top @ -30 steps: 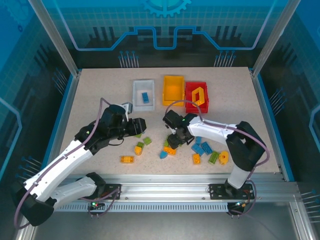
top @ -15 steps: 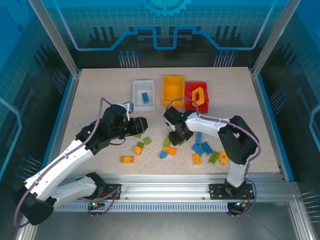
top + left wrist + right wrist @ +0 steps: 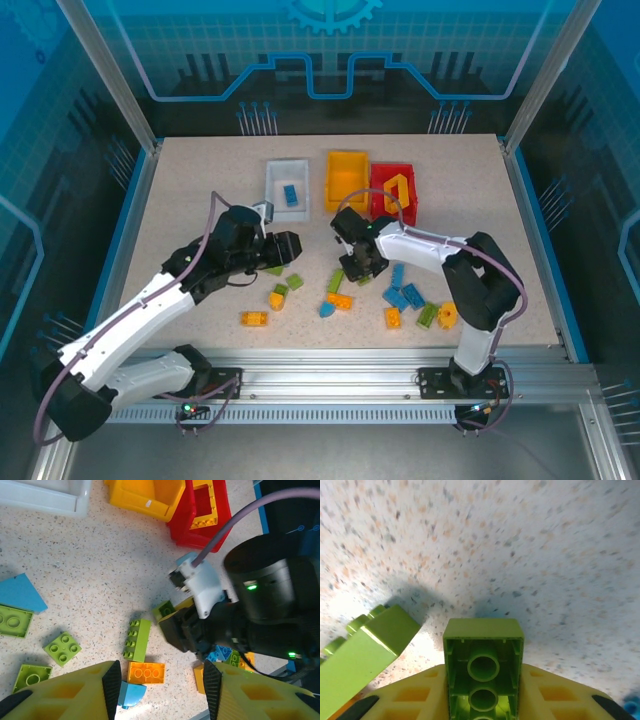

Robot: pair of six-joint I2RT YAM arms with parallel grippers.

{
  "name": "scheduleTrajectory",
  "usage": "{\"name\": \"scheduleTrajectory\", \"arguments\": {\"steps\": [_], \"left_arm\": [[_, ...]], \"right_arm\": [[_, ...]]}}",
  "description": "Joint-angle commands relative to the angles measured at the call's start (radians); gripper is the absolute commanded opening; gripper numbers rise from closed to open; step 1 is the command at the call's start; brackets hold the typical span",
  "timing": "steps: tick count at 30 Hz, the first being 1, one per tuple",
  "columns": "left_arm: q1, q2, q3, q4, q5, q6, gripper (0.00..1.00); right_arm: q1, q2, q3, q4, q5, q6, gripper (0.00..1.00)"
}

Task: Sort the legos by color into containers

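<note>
Overhead rear camera, two close wrist cameras

Right wrist view. Green brick (image 3: 483,650) clamped in right gripper (image 3: 483,695): near end cut off at bottom edge. 2nd green brick (image 3: 365,655): cut off at left edge. Blue scrap (image 3: 632,702), bottom-right corner: too little to identify. Tabletop (image 3: 520,540): blurred.
Left wrist view. White bin (image 3: 40,502), yellow bin (image 3: 130,497), red bin (image 3: 182,522): far parts cut off at top edge. Blue wedge (image 3: 17,592): cut off at left edge.
</note>
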Motion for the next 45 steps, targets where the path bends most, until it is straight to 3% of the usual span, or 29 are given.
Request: {"name": "scheduleTrajectory", "arguments": {"steps": [1, 6, 17, 26, 33, 38, 42, 45], "left_arm": [[-0.005, 0.045, 0.085, 0.028, -0.026, 0.022, 0.51], [0.023, 0.154, 0.179, 0.051, -0.032, 0.045, 0.51], [0.119, 0.344, 0.3, 0.118, 0.022, 0.059, 0.51], [0.123, 0.388, 0.296, 0.148, 0.045, 0.057, 0.51], [0.123, 0.371, 0.264, 0.074, -0.008, 0.054, 0.51], [0.128, 0.351, 0.238, -0.064, -0.074, 0.071, 0.51], [0.14, 0.348, 0.193, -0.168, -0.107, 0.069, 0.56], [0.162, 0.349, 0.126, -0.169, -0.096, 0.041, 0.57]], "right_arm": [[-0.041, -0.043, 0.114, -0.009, 0.025, 0.049, 0.32], [-0.105, 0.082, 0.338, -0.031, 0.018, 0.099, 0.3], [-0.208, 0.513, 0.94, -0.179, 0.035, 0.162, 0.31], [-0.251, 0.657, 1.105, -0.183, 0.001, 0.159, 0.37], [-0.243, 0.621, 1.108, -0.187, -0.02, 0.138, 0.53], [-0.214, 0.497, 1.048, -0.156, -0.004, 0.118, 0.51], [-0.166, 0.323, 0.881, -0.062, 0.008, 0.095, 0.51], [-0.102, 0.161, 0.658, 0.062, -0.006, 0.067, 0.51]]}}
